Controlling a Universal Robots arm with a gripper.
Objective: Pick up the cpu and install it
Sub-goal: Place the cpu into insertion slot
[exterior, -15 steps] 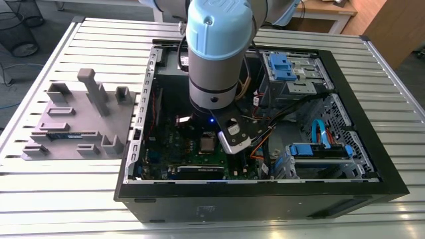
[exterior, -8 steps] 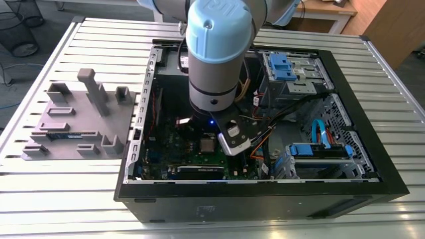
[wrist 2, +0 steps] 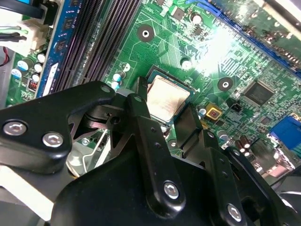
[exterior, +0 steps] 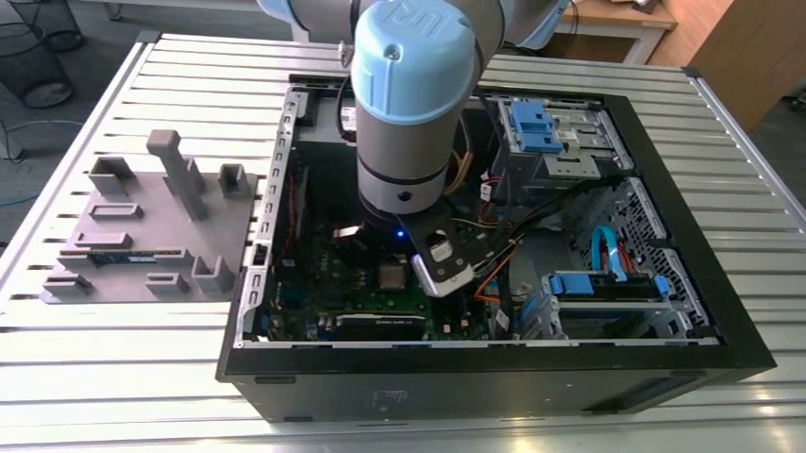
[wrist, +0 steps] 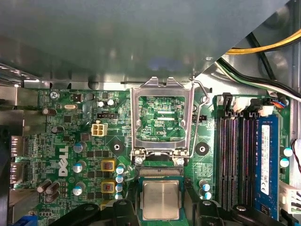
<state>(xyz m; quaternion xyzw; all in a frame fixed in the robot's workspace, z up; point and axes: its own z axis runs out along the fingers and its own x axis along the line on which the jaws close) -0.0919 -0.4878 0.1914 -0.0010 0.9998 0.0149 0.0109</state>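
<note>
**Exterior view.** One arm [exterior: 403,104] reaches down into one open computer case [exterior: 504,387] on a slatted table [exterior: 101,377]. One grey tray [exterior: 164,226] lies just beside the case, on the exterior view's left.

**First wrist view.** The cpu [wrist: 161,200] is held between the gripper's fingers just over its socket on the green board [wrist: 66,120], beside one raised metal frame [wrist: 162,84]. White lettering marks the board.

**Second wrist view.** The gripper [wrist 2: 163,106] is closed on the cpu. Its two fingers [wrist 2: 141,117] flank the cpu, with the socket rim between.

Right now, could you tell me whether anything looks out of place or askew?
Nothing stands out. The cpu is held in the gripper just over its socket, and the silver socket frame is hinged open beside it, not yet closed.
</note>
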